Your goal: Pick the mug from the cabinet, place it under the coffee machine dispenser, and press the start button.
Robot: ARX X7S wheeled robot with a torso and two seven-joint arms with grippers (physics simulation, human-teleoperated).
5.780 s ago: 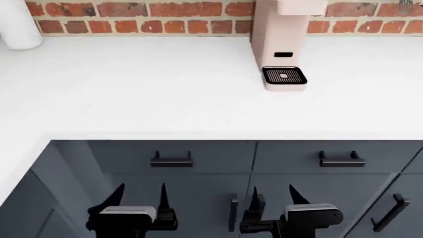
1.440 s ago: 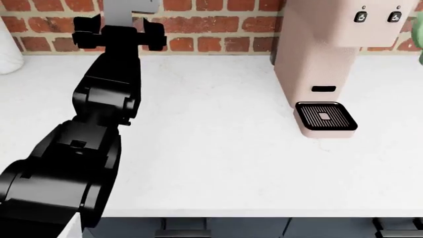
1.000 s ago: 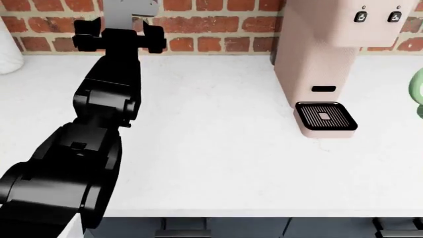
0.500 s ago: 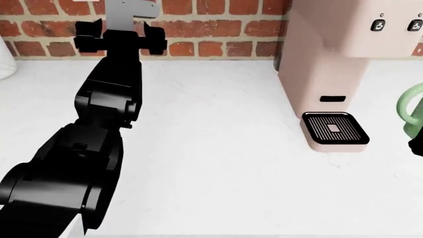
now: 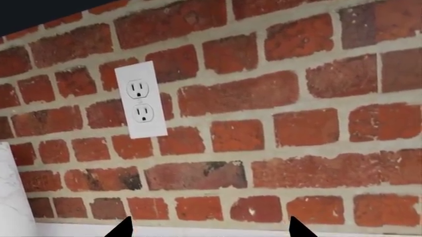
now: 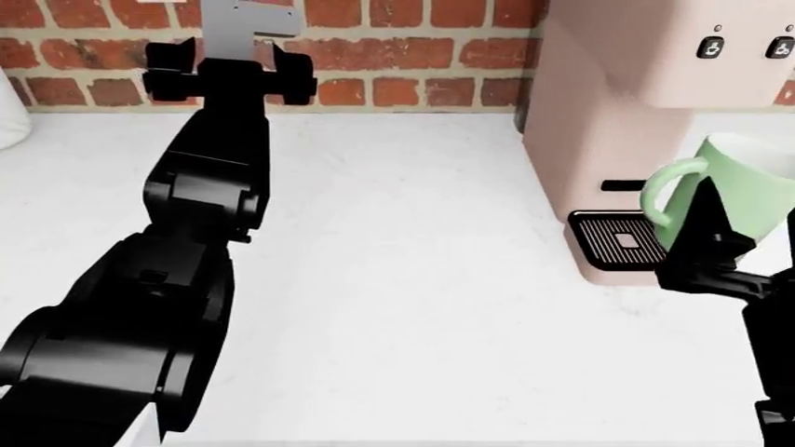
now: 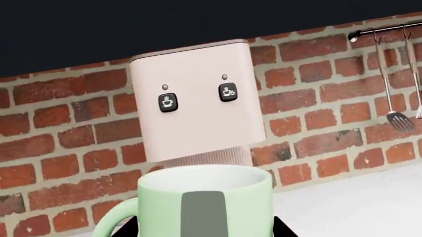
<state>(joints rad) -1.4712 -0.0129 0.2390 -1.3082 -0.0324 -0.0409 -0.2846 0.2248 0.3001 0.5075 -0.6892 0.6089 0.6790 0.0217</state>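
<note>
right hand (image 6: 733, 256): clamped on mug (image 6: 733, 191), upright, just right of coffee machine dispenser (image 6: 621, 112), above tabletop (image 6: 410, 279) | left hand (image 5: 205, 228): fingers apart, facing brick wall (image 5: 277, 98)

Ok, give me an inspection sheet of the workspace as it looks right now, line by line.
Surface: white countertop, bare in the middle.
Job's things: pale green mug held upright, handle toward the robot's left, just in front of the drip tray, not yet set on it; pink coffee machine at the back right, two buttons on its front.
Clutter: white object at the far left edge, mostly cut off.
Grippers: right pincer shut on the mug; left pincer raised toward the brick wall, tips apart, empty.
Cables: nothing seen.
Surroundings: brick wall with a white outlet; utensils hanging on a rail.
</note>
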